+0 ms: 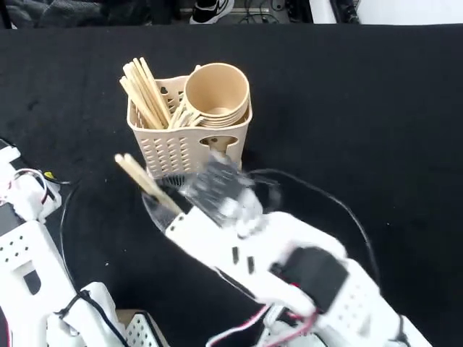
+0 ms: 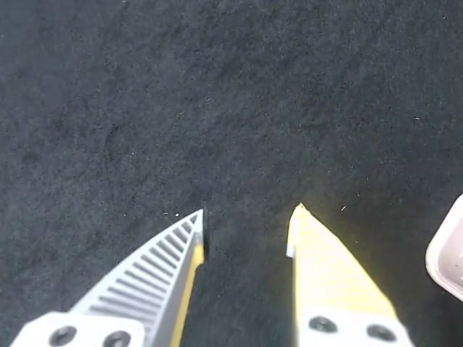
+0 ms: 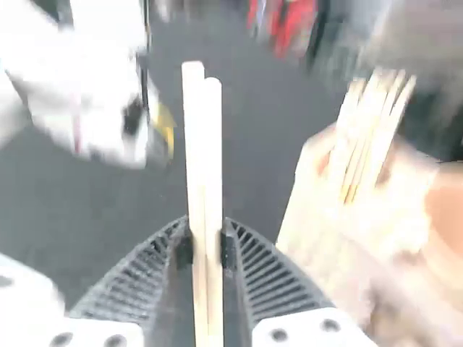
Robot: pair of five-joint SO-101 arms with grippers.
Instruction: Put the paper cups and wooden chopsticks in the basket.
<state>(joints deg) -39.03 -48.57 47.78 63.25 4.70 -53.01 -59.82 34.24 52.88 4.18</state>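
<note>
A cream plastic basket (image 1: pixel 173 148) stands at the back of the black table, holding several wooden chopsticks (image 1: pixel 147 92) and stacked paper cups (image 1: pixel 217 92). My right gripper (image 3: pixel 205 249) is shut on a pair of wooden chopsticks (image 3: pixel 202 173); from above that pair (image 1: pixel 147 183) sticks out up-left of the right arm (image 1: pixel 239 231), just in front of the basket's left side. The basket (image 3: pixel 347 210) with its chopsticks shows beside the held pair in the right wrist view. My left gripper (image 2: pixel 246 238) hangs open over bare black cloth, with nothing between its fingers.
The left arm (image 1: pixel 29 267) stands at the table's near left edge. A small white perforated piece (image 1: pixel 141 329) lies near the front edge. A white object's corner (image 2: pixel 448 253) shows in the left wrist view. Black cloth covers the table (image 1: pixel 362 108).
</note>
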